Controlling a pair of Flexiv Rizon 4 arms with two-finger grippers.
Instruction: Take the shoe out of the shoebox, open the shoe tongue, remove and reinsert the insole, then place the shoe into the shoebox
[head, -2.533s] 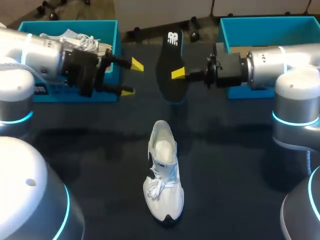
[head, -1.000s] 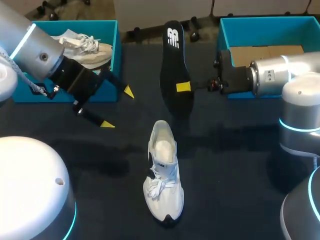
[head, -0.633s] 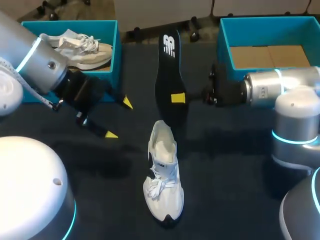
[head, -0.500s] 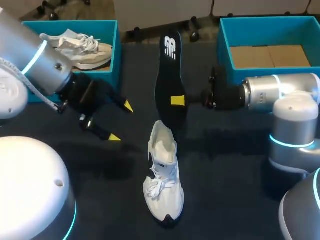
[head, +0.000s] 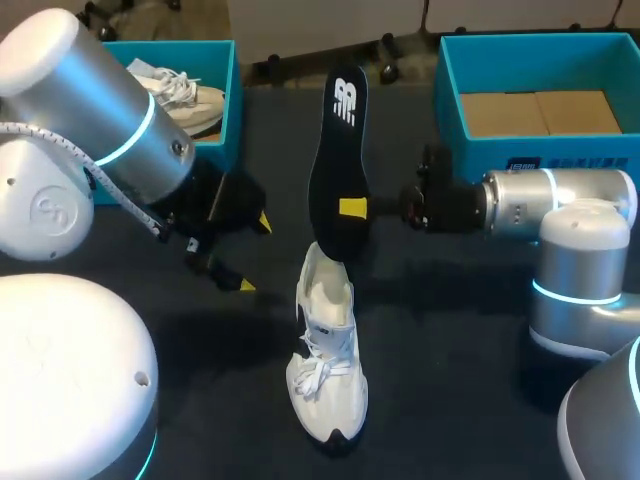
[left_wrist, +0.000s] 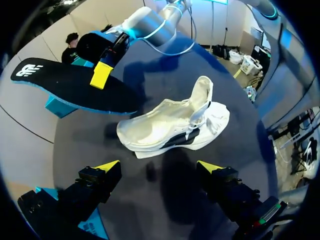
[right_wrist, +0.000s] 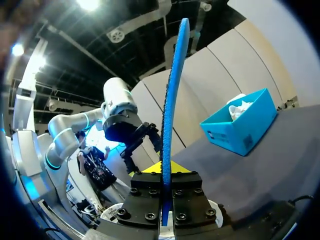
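Right gripper (head: 352, 207) is clamped on the black insole (head: 338, 150), pinching it edge-on nearer its low end. The insole's long axis runs crosswise to those jaws and lines up with the white shoe (head: 327, 350) on the table. Its low end hangs right at the shoe's heel opening, can't tell if it's touching. So the reinsert looks like the right arm's job. Left gripper (head: 254, 253) sits open, the shoe lying broadside just ahead of it.
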